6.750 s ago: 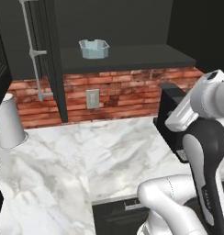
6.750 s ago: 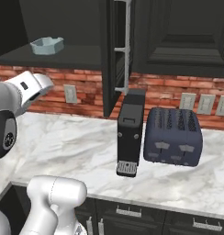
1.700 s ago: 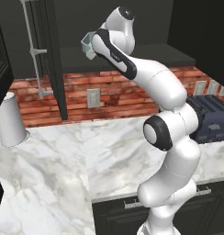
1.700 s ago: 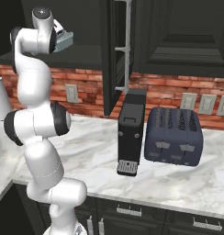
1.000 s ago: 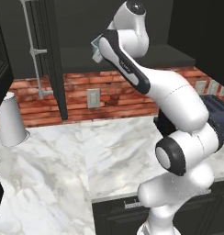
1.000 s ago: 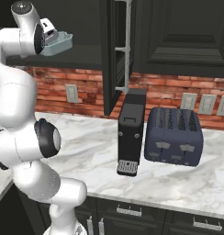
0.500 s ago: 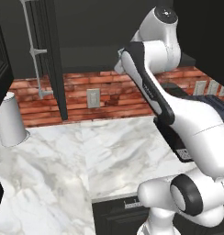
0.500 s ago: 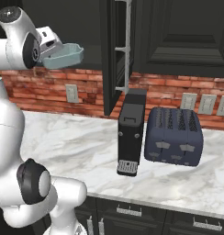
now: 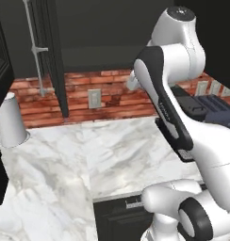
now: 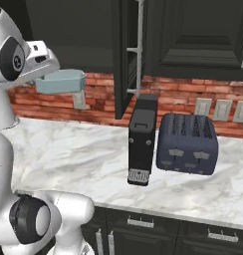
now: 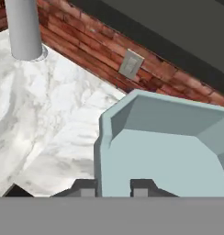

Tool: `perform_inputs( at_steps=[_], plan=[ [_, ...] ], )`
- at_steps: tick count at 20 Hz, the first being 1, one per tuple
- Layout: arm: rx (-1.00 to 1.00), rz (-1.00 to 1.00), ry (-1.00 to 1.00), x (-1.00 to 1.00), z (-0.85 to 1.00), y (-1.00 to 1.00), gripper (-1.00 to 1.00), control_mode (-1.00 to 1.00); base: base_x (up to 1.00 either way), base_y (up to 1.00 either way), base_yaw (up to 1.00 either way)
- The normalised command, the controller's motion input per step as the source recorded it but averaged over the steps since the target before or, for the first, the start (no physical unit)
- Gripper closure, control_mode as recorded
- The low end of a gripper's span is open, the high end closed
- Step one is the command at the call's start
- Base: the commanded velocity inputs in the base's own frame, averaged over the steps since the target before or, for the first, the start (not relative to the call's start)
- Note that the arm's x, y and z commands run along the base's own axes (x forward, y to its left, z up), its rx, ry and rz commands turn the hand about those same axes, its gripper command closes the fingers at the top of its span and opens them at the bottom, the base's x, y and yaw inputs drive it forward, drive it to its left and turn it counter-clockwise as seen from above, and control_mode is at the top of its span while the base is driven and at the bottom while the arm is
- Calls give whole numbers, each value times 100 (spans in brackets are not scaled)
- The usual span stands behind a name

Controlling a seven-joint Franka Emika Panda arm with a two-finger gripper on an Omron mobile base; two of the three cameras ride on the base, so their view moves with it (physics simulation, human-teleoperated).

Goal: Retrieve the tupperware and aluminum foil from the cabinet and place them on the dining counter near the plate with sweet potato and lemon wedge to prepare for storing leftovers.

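Observation:
The tupperware (image 10: 59, 81) is a pale blue open box held in the air in front of the brick wall, above the marble counter (image 10: 78, 149). My gripper (image 10: 43, 65) is shut on its near rim. In the hand view the tupperware (image 11: 164, 147) lies just beyond my gripper (image 11: 111, 188), with one dark fingertip on each side of its wall. The open cabinet (image 9: 98, 42) is dark above the brick, its door (image 10: 126, 50) swung out. The aluminum foil and the plate are out of view.
A grey cylinder (image 9: 11, 120) stands at the counter's left end, also in the hand view (image 11: 24, 27). A black coffee machine (image 10: 142, 139) and a dark toaster (image 10: 187, 143) stand to the right. A wall outlet (image 9: 94, 98) is set in the brick.
The arm has swung away from the cabinet shelf, to the right and downward, carrying the tupperware out over the counter. The jaws stayed closed on it.

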Motion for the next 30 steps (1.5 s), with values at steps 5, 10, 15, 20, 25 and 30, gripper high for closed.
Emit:
perform_inputs(
  at_steps=[5,10,15,20,25,30],
  plan=[
    [0,0,0,0,0,0,100,100,-100,-16,-21],
    [0,0,0,0,0,0,100,100,-91,-67,-52],
    [0,0,0,0,0,0,100,100,-33,-69,-65],
    [0,0,0,0,0,0,100,100,-3,-61,-75],
    [0,0,0,0,0,0,100,100,0,-36,-88],
    [0,0,0,0,0,0,100,100,0,-13,-94]
  ],
)
